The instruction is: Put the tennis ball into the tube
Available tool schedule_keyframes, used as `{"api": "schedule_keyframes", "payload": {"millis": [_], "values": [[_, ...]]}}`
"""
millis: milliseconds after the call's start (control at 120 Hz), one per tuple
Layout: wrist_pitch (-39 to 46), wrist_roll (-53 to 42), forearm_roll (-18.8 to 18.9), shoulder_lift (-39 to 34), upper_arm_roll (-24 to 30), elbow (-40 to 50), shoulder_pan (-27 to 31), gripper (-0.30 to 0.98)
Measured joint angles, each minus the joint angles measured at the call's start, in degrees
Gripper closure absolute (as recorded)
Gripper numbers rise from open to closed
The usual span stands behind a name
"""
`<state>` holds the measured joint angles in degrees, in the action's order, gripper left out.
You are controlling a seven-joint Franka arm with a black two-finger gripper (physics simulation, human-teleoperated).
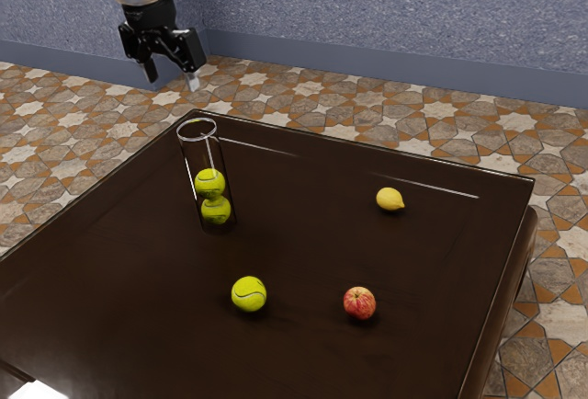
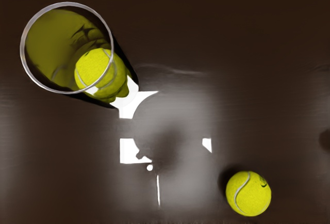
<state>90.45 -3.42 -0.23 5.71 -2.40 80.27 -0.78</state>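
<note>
Item: tennis ball, one, loose on the surface, outside the tube. Lies well below the tool and toward the exterior view's right of it; round, so no long axis to match. The approach would likely need travel across, then down.
Item: tube, clear, upright, two balls inside.
Item: tool, raised, fingers apart, nothing between them.

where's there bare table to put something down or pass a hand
Bare table: between the tube and lemon; between the lemon and apple; and to the exterior view's left of the loose ball. Most crowded: around that ball, with tube and apple nearby, but not tight.
</note>
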Motion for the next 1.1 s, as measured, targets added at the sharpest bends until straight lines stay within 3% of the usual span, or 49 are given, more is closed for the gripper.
{"api": "schedule_keyframes", "payload": {"millis": [275, 467, 667, 883, 1100], "values": [[0.17, -0.54, -0.59, -0.22, 0.22, 1.55, -0.04, 0.0], [1.42, 0.01, -2.42, -7.57, 1.52, 17.04, -0.79, 0.0], [13.18, 0.71, -2.25, -12.17, 4.75, 35.05, -5.24, 0.0], [25.31, 1.06, -2.02, -7.39, 5.03, 41.38, -4.62, 0.0], [30.59, 1.43, -2.3, -1.83, 5.12, 42.36, -4.32, 0.0]]}}
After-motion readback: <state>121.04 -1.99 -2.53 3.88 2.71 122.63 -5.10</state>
